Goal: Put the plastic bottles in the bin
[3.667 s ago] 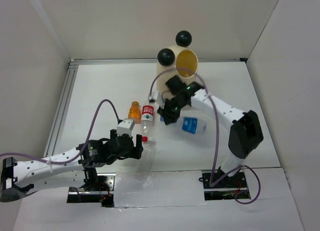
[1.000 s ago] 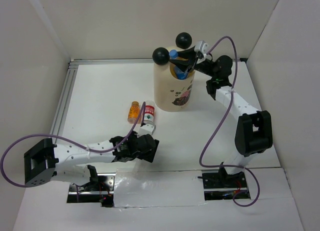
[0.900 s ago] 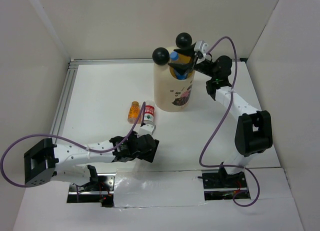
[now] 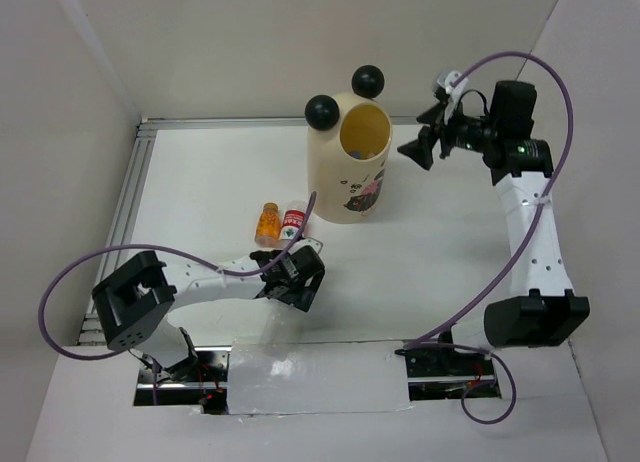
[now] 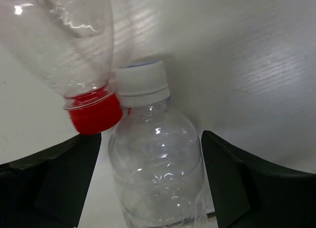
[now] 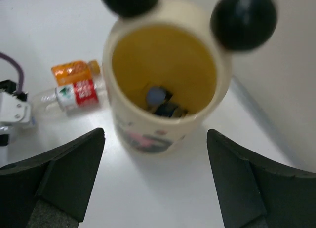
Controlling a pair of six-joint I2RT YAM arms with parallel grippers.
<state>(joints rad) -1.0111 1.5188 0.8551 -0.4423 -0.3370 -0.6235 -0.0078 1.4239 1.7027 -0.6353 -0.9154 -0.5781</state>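
In the left wrist view a clear plastic bottle with a white cap (image 5: 157,164) lies between the fingers of my open left gripper (image 5: 150,139). The right finger (image 5: 247,188) is almost against it, with a gap on the left. A red-capped clear bottle (image 5: 74,45) lies just past it, cap to cap. From above, my left gripper (image 4: 300,272) is below the red-labelled bottle (image 4: 292,222) and the amber-orange bottle (image 4: 267,224). The cream bin (image 4: 350,172) holds bottles, one with a blue cap (image 6: 157,95). My right gripper (image 4: 420,147) hangs open and empty, right of the bin's rim (image 6: 163,124).
White walls close in the table on the left, back and right. A metal rail (image 4: 125,212) runs along the left side. Purple cables loop from both arms. Silver tape (image 4: 310,367) covers the table's near edge between the arm bases.
My right gripper has let a blue-capped bottle drop into the bin and drawn back to the right, empty. My left gripper has moved down around the white-capped bottle.
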